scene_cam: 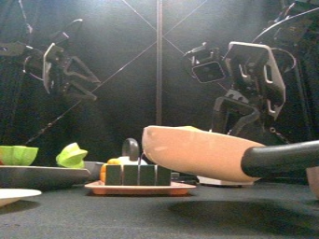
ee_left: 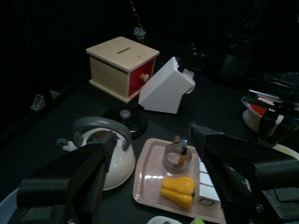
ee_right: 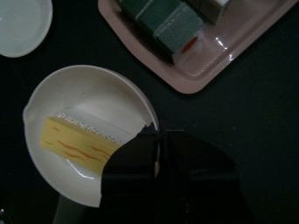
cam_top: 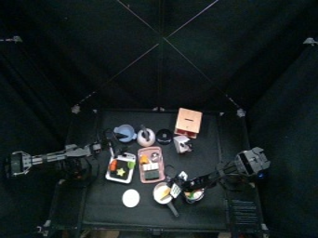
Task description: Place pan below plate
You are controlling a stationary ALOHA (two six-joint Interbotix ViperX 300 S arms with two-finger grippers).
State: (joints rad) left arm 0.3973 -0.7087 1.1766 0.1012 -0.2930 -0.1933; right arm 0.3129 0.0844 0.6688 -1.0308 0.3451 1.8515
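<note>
The small black table sits in the middle of the curtained pen. The left arm comes in from the left edge, the right arm from the right — both near the table's sides. A wooden box stands toward the back, with a kettle to its left. A pink tray lies mid-table beside a darker tray. Along the front edge — a white plate, and just right of it the pan, its dark handle pointing frontward.
</note>
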